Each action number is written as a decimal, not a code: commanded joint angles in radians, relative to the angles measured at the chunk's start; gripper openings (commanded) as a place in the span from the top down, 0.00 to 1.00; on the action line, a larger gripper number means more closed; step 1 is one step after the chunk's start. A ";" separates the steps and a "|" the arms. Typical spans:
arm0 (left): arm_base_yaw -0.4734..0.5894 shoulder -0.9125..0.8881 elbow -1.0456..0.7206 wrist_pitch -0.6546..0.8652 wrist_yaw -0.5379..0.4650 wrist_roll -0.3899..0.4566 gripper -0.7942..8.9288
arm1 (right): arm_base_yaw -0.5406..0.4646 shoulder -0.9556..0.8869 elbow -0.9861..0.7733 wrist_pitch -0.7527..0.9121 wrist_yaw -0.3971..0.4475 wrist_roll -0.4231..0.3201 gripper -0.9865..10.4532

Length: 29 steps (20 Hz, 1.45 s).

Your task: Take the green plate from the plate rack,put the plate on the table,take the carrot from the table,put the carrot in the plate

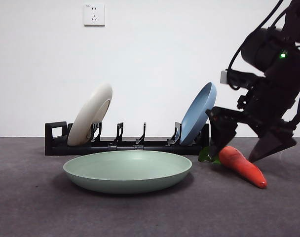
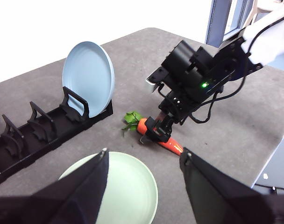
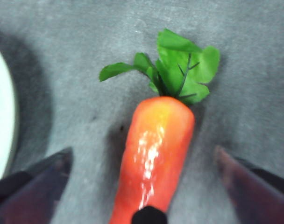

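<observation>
Sage-green plate lies flat on the grey table, just in front of the black plate rack. Rack holds a cream-white plate at one end and a blue plate at the other, both leaning in slots. Orange carrot lies on the table beside the green plate, leaves toward the rack. Right gripper is low over the carrot, jaws spread wide, one each side, not touching. Left gripper hangs above the green plate, jaws apart, holding nothing.
</observation>
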State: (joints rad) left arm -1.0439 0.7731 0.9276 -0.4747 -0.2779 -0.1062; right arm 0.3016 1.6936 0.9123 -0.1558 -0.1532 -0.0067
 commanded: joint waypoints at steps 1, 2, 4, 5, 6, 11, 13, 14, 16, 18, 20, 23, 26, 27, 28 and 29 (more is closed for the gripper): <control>-0.004 0.000 -0.003 -0.009 0.000 -0.007 0.65 | 0.003 0.034 0.000 0.013 0.004 0.017 0.60; -0.004 0.001 -0.003 -0.013 -0.001 -0.007 0.65 | 0.003 0.037 0.000 0.013 0.004 0.017 0.64; -0.004 0.001 -0.003 -0.017 -0.005 -0.007 0.65 | 0.003 0.037 0.000 0.018 0.003 0.017 0.80; -0.004 0.001 -0.003 -0.016 -0.008 -0.007 0.65 | 0.003 0.037 0.000 0.018 0.003 0.017 0.86; -0.004 0.001 -0.003 -0.016 -0.008 -0.006 0.65 | 0.003 0.037 0.000 0.017 0.002 0.017 0.90; -0.004 0.001 -0.003 -0.019 -0.008 -0.006 0.65 | 0.019 0.016 0.000 -0.011 -0.005 0.017 0.92; -0.003 0.001 -0.003 -0.025 -0.008 -0.006 0.65 | 0.046 -0.030 0.000 -0.040 -0.005 0.017 0.92; -0.003 0.001 -0.003 -0.028 -0.008 -0.006 0.65 | 0.067 -0.061 0.000 -0.047 -0.004 0.018 0.92; -0.003 0.001 -0.003 -0.032 -0.008 -0.006 0.65 | 0.119 -0.129 0.000 -0.047 -0.004 0.056 0.92; -0.003 0.001 -0.003 -0.035 -0.008 -0.006 0.65 | 0.192 -0.165 0.000 -0.004 0.005 0.071 0.92; -0.003 0.001 -0.003 -0.037 -0.007 -0.006 0.65 | 0.258 -0.157 0.000 0.071 0.032 0.107 0.92; -0.003 0.001 -0.003 -0.053 -0.007 -0.006 0.65 | 0.349 -0.081 0.000 0.201 0.071 0.160 0.92; -0.003 0.001 -0.003 -0.074 -0.007 -0.006 0.65 | 0.406 0.013 0.001 0.294 0.108 0.182 0.92; -0.003 0.001 -0.003 -0.082 -0.007 -0.006 0.65 | 0.414 0.044 0.001 0.317 0.107 0.196 0.92; -0.003 0.001 -0.003 -0.089 -0.007 -0.006 0.65 | 0.420 0.074 0.001 0.335 0.108 0.201 0.92; -0.003 0.001 -0.003 -0.096 -0.007 -0.006 0.65 | 0.423 0.100 0.001 0.351 0.108 0.201 0.92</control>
State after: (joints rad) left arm -1.0439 0.7750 0.9276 -0.5716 -0.2813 -0.1062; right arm 0.7227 1.7885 0.9161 0.1890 -0.0509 0.1795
